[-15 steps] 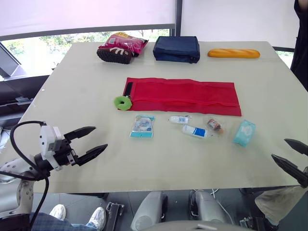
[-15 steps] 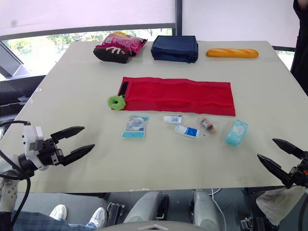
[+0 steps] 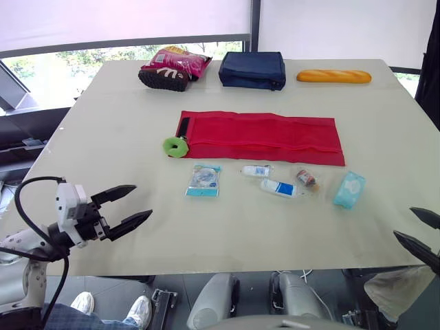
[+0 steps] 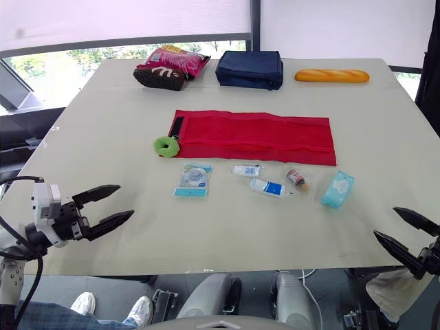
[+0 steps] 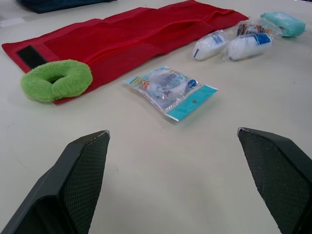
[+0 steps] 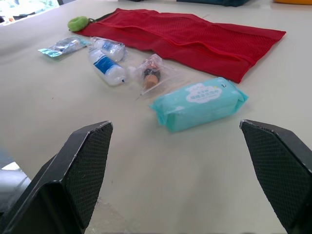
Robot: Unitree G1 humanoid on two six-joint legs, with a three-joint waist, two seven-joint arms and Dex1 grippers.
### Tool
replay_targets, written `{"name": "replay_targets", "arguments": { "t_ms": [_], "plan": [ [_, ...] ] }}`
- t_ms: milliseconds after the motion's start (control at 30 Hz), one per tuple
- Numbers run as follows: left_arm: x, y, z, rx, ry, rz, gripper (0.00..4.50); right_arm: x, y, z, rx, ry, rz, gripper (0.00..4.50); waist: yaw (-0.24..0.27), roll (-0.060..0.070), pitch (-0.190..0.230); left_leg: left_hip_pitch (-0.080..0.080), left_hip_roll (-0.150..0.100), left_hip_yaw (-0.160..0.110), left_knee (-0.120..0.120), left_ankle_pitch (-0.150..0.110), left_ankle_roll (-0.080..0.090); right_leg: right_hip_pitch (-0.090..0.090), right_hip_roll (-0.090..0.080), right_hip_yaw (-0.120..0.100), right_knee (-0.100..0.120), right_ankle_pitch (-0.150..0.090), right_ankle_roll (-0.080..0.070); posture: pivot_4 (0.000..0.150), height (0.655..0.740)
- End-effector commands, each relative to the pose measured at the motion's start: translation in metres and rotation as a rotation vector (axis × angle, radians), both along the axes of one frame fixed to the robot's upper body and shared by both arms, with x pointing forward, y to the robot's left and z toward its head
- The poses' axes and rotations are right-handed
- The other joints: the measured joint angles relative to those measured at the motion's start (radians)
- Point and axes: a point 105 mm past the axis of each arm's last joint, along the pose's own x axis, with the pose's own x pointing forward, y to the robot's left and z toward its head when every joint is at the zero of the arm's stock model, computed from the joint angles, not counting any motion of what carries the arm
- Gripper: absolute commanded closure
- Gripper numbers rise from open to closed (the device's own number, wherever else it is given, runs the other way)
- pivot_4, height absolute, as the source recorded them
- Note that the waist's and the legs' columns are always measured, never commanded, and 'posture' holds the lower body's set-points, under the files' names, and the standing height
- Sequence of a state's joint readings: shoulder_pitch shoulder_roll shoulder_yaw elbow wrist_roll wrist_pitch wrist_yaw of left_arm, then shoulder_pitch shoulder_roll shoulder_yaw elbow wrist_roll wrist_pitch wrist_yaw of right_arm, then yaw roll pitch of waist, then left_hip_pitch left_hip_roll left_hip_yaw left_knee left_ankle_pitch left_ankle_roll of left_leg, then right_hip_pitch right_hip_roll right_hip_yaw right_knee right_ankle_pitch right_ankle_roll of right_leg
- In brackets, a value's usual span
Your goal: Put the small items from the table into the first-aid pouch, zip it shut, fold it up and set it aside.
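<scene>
The red first-aid pouch (image 3: 265, 135) lies unfolded flat at mid-table, with a green ring (image 3: 176, 146) at its left end. In a row in front of it lie a flat teal-edged packet (image 3: 204, 180), two small bagged white bottles (image 3: 256, 170) (image 3: 279, 188), a bagged vial (image 3: 306, 179) and a teal wipes pack (image 3: 349, 190). My left gripper (image 3: 143, 201) hangs open at the near left, short of the packet (image 5: 170, 92). My right gripper (image 3: 405, 223) is open at the near right corner, facing the wipes pack (image 6: 197, 103). Neither holds anything.
Along the far edge stand a pink snack bag (image 3: 180, 60) on a dark shoe-like item (image 3: 163, 77), a navy bag (image 3: 252, 69) and a baguette (image 3: 333, 75). A person's dark sleeve (image 3: 433, 69) shows at the far right. Bare table (image 3: 227, 227) spans between my grippers.
Both grippers have drawn back slightly toward the near edge of the table, the right one more so. The pouch and the small items lie as before.
</scene>
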State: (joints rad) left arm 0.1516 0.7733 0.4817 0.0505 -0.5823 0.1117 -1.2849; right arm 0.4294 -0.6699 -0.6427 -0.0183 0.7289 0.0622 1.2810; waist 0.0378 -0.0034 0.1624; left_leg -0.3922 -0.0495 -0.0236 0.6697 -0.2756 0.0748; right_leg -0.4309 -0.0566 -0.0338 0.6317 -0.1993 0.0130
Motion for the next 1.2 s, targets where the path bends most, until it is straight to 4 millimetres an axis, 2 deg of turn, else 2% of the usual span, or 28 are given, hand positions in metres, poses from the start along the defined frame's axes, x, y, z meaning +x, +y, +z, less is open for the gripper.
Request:
{"name": "replay_targets", "arguments": {
  "t_ms": [33, 267, 467, 567, 633, 767, 900, 1033, 1200],
  "plan": [
    [0.001, 0.004, 0.013, 0.012, -0.059, 0.004, 0.00, -0.002, -0.005, 0.009, -0.017, -0.057, -0.002, 0.04, 0.000, 0.000, 0.000, 0.000, 0.000, 0.000, 0.000, 0.000, 0.000, 0.000, 0.000, 0.000, 0.000, 0.000, 0.000, 0.150, 0.7395],
    [0.008, 0.003, 0.015, 0.029, -0.076, 0.001, 0.00, 0.002, 0.010, 0.014, 0.012, -0.094, 0.039, 0.04, 0.000, 0.000, 0.000, 0.000, 0.000, 0.000, 0.000, 0.000, 0.000, 0.000, 0.000, 0.000, 0.000, 0.000, 0.000, 0.150, 0.7395],
    [0.014, 0.001, 0.016, 0.038, -0.044, 0.003, 0.00, 0.005, 0.037, 0.027, 0.016, -0.142, 0.132, 0.04, 0.000, 0.000, 0.000, 0.000, 0.000, 0.000, 0.000, 0.000, 0.000, 0.000, 0.000, 0.000, 0.000, 0.000, 0.000, 0.150, 0.7395],
    [0.035, -0.013, 0.021, 0.089, -0.022, 0.065, 0.00, 0.016, 0.073, 0.052, 0.040, -0.230, 0.215, 0.04, 0.001, 0.000, 0.000, 0.000, 0.000, 0.000, 0.000, 0.000, 0.000, 0.000, 0.000, 0.000, 0.000, 0.000, 0.000, 0.150, 0.7395],
    [0.042, -0.020, 0.024, 0.083, -0.007, 0.087, 0.00, 0.019, 0.086, 0.060, 0.038, -0.253, 0.244, 0.04, 0.001, 0.000, 0.000, 0.000, 0.000, 0.000, 0.001, 0.000, 0.000, 0.000, 0.000, 0.000, 0.001, 0.000, 0.000, 0.150, 0.7395],
    [0.054, -0.042, 0.015, 0.106, 0.147, 0.112, 0.00, 0.025, 0.117, 0.082, 0.065, -0.315, 0.333, 0.04, 0.001, 0.000, 0.000, 0.000, -0.001, -0.001, 0.001, 0.000, 0.000, 0.000, 0.000, 0.000, 0.001, 0.003, 0.004, 0.150, 0.7395],
    [0.075, -0.050, 0.017, 0.096, 0.251, 0.132, 0.00, 0.027, 0.131, 0.089, 0.073, -0.329, 0.388, 0.04, 0.005, -0.002, 0.001, -0.001, -0.001, -0.001, 0.001, 0.002, -0.004, 0.000, 0.000, -0.001, 0.002, 0.003, 0.004, 0.150, 0.7395],
    [0.087, -0.062, 0.019, 0.143, 0.302, 0.020, 0.00, 0.029, 0.144, 0.091, 0.069, -0.334, 0.438, 0.04, 0.001, -0.003, 0.000, -0.001, -0.001, -0.002, 0.003, 0.002, -0.004, 0.000, 0.001, -0.002, 0.003, 0.003, 0.005, 0.150, 0.7395],
    [0.113, -0.061, 0.015, 0.227, 0.373, -0.091, 0.00, 0.028, 0.157, 0.092, 0.086, -0.338, 0.483, 0.04, -0.001, -0.004, 0.001, -0.001, -0.002, -0.001, 0.003, 0.003, -0.006, -0.001, 0.002, -0.001, 0.005, 0.003, 0.004, 0.150, 0.7395]
  ]
}}
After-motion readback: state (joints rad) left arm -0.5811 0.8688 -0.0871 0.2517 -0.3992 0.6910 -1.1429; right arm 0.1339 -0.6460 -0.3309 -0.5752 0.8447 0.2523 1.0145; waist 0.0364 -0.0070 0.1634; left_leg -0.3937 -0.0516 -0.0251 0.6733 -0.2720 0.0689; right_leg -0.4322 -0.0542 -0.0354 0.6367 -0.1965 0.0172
